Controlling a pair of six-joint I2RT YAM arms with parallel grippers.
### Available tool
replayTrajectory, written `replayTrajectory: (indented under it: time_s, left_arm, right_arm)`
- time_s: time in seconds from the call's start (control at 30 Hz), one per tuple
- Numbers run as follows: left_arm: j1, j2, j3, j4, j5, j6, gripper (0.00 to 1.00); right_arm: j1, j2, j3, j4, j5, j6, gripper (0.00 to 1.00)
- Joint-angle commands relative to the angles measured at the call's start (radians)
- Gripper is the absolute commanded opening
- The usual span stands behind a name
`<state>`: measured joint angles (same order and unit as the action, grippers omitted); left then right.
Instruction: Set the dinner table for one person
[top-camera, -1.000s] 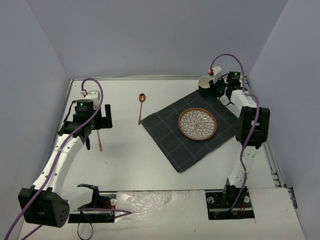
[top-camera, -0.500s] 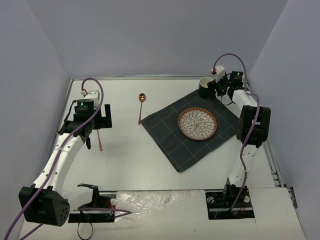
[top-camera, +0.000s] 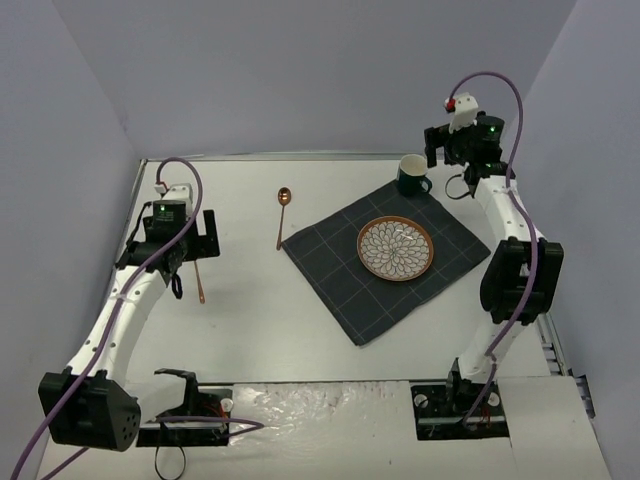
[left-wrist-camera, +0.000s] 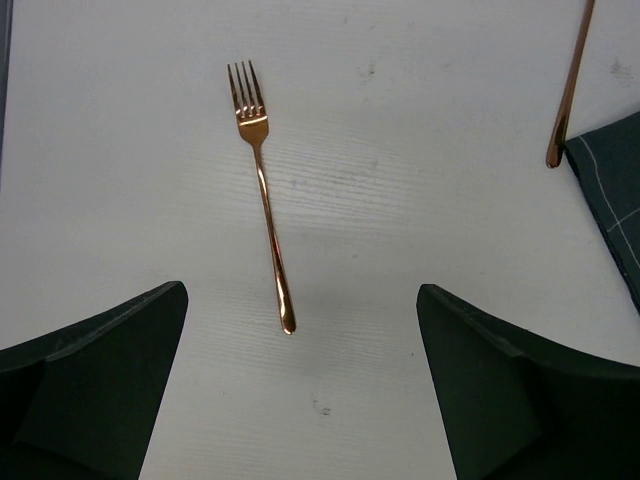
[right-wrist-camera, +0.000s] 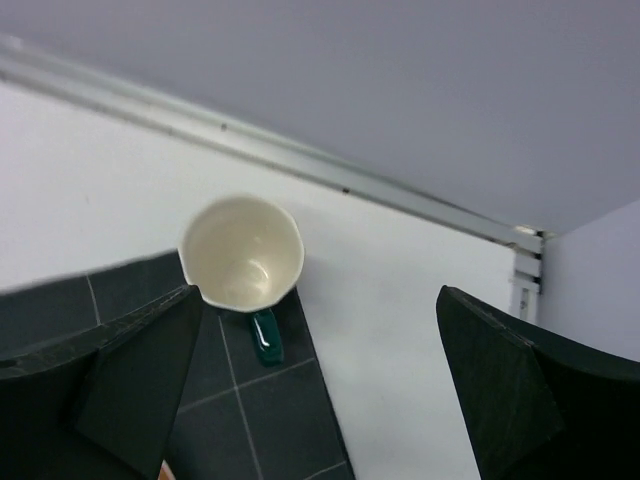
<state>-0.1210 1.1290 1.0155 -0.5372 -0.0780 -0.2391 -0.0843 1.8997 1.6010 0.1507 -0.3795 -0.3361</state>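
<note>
White dinner table (top-camera: 250, 330), and the copper fork (left-wrist-camera: 263, 190) lies just ahead of the left gripper (left-wrist-camera: 302, 290), whose jaws gape empty, its handle pointing back between them. Right gripper (right-wrist-camera: 320, 292), likewise spread and empty, hangs far off.

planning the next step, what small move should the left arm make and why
Probably lower the left gripper onto the fork: its open jaws hang above the handle, and the fork lies on the dinner table, far from the plate.
</note>
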Motion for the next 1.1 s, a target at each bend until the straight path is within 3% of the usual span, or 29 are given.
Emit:
replayTrajectory:
  time_s: [0.0,0.2,0.43,0.6,0.93,1.07]
  left_arm:
    - [0.027,0.020,0.065,-0.030,-0.092,-0.076,0.97]
    - [0.045,0.057,0.071,-0.063,-0.153,-0.135,0.97]
    - [0.093,0.208,0.078,-0.019,-0.150,-0.219,0.85]
    - [0.171,0.363,0.097,0.046,-0.041,-0.238,0.77]
    - [0.190,0.632,0.229,0.093,-0.029,-0.227,0.50]
    - [0.189,0.688,0.251,0.095,-0.023,-0.205,0.45]
  right_arm:
    - [0.194,-0.209,-0.037,0.066,0.286,0.197,1.00]
    - [0.474,-0.306,-0.162,0.054,0.433,0.292,1.00]
    - [0.700,-0.453,-0.436,0.120,0.500,0.371,1.00]
    - [0.750,-0.594,-0.583,0.128,0.501,0.419,1.00]
    - [0.759,-0.917,-0.756,0.057,0.506,0.450,1.00]
    - [0.758,-1.003,-0.774,0.005,0.532,0.442,1.00]
